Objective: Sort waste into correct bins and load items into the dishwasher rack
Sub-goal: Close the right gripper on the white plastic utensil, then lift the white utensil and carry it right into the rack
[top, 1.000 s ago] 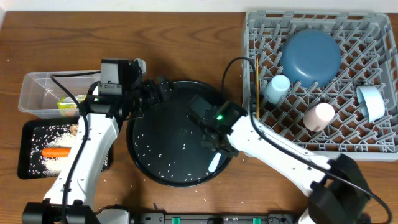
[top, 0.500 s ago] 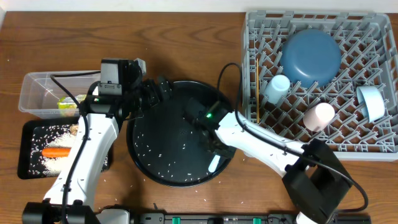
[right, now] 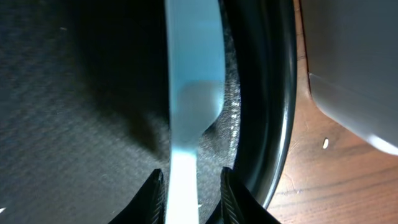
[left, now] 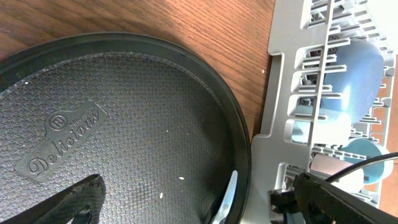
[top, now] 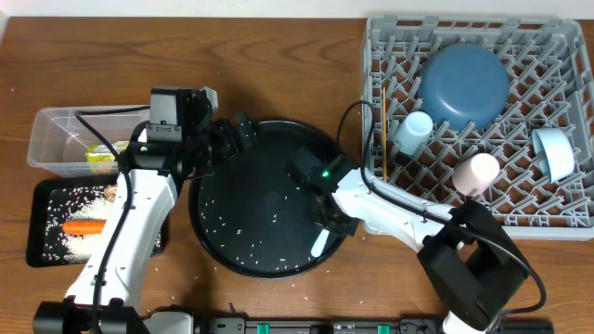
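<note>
On the wooden table (top: 278,56), a round black tray (top: 241,195) lies beside the dishwasher rack (top: 369,65).
Right gripper (top: 329,221) reaches down at the tray's rim, its fingers (right: 155,190) narrowly straddling the slim white utensil (right: 189,93); contact unclear. Left gripper (top: 239,133) gapes empty.

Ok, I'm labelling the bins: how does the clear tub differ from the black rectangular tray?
The clear tub is see-through with taller walls; the black tray is opaque and shallow. The tub holds the yellow-green wrapper; the tray holds the carrot and rice grains. Both are rectangular, similar in size, and sit side by side.
</note>
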Tool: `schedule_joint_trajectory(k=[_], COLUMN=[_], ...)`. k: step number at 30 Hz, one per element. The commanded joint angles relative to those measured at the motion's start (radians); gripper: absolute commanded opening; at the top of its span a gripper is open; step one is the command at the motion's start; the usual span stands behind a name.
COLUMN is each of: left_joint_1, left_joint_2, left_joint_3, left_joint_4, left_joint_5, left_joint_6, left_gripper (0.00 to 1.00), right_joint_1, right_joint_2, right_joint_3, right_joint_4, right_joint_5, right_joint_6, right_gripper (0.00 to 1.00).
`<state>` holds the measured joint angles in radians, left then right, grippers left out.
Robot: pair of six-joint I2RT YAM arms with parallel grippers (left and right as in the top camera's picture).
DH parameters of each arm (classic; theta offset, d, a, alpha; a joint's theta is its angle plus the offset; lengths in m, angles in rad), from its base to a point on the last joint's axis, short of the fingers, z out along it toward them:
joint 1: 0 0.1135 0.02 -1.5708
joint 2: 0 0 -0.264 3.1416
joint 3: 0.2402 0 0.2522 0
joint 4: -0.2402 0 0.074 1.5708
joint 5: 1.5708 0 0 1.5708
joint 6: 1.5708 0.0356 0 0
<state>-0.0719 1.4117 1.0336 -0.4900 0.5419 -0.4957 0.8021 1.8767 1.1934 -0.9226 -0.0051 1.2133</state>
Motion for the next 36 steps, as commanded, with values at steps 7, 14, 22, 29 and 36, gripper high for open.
schedule_joint_trajectory(k=[7,14,22,29,36], left_joint_1=[0.006,0.006,0.006,0.006,0.006], left_joint_2=[0.000,0.000,0.000,0.000,0.000], left_joint_3=[0.000,0.000,0.000,0.000,0.000], left_joint_4=[0.001,0.001,0.001,0.001,0.001], left_joint_5=[-0.011,-0.011,-0.011,-0.011,-0.011], left_joint_6=[0.013,0.013,0.013,0.013,0.013], left_gripper=[0.98,0.98,0.98,0.98,0.98], right_joint_1=[-0.004,-0.002,-0.005,-0.004,-0.004], right_joint_2=[0.009,0.009,0.006,-0.056,-0.147], right_joint_3=[-0.051,-0.096,-0.083,-0.015,0.046], right_joint_4=[0.071,0.141,0.134,0.101,0.064], right_joint_5=[0.048,0.069,0.084,0.084,0.076], right_joint_6=[-0.006,-0.006,-0.086,-0.143,-0.258], right_gripper=[0.20,0.09,0.01,0.01,0.01])
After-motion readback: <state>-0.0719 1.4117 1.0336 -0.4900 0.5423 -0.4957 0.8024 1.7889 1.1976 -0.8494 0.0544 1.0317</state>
